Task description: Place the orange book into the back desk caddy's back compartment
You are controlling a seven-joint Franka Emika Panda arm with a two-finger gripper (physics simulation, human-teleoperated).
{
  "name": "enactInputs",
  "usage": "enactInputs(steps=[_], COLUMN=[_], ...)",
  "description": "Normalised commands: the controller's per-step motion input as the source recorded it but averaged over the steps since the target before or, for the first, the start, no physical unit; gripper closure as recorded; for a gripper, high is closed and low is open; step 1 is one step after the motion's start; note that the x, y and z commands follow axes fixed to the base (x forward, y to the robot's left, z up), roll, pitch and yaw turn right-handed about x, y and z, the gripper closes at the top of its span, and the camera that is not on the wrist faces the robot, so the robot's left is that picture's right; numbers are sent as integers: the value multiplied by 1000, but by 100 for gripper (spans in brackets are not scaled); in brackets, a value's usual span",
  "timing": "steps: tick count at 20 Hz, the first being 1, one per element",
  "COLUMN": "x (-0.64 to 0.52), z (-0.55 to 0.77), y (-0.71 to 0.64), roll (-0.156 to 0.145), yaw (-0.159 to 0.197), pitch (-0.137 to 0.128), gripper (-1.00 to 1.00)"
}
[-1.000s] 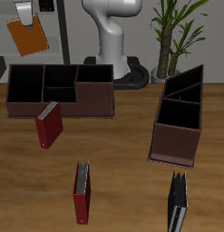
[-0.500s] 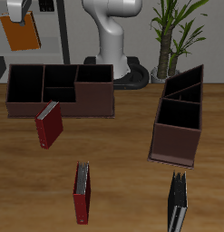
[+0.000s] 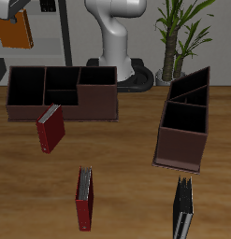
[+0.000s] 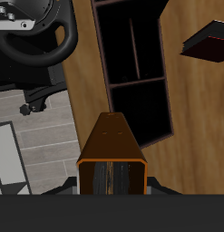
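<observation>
My gripper (image 3: 6, 15) is shut on the orange book (image 3: 15, 34) and holds it high in the air, hanging down, above and beyond the outer end of the back desk caddy (image 3: 61, 105). That caddy is a long low reddish-brown box with black cells, standing broadside near the table's back. In the wrist view the orange book (image 4: 112, 149) sits between my fingers (image 4: 112, 188), and the caddy (image 4: 131, 77) lies below and ahead of it, its open cells showing.
A second caddy (image 3: 185, 121) stands end-on on the other side of the table. Two dark-red books (image 3: 50, 128) (image 3: 84, 198) and a black book (image 3: 183, 211) stand nearer the front edge. One red book shows in the wrist view (image 4: 209, 42). The robot base (image 3: 117, 42) and a plant (image 3: 182, 33) stand at the back.
My gripper has carried the orange book sideways toward the view's edge and slightly higher, past the caddy's outer end. Nothing on the table has moved.
</observation>
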Motion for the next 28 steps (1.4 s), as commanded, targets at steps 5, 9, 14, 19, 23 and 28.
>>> enactInputs(steps=[5,9,14,19,23,28], x=[33,91,83,105,92,46], z=[149,120,59,46,-4,-8], y=[-97,-173,-42,130,299,263], roll=[-57,-74,-34,29,77,52], yaw=[-229,-156,-102,33,1,46], pitch=[-9,-4,-18,-40,-25,0], gripper=[100,100,100,100,100,100])
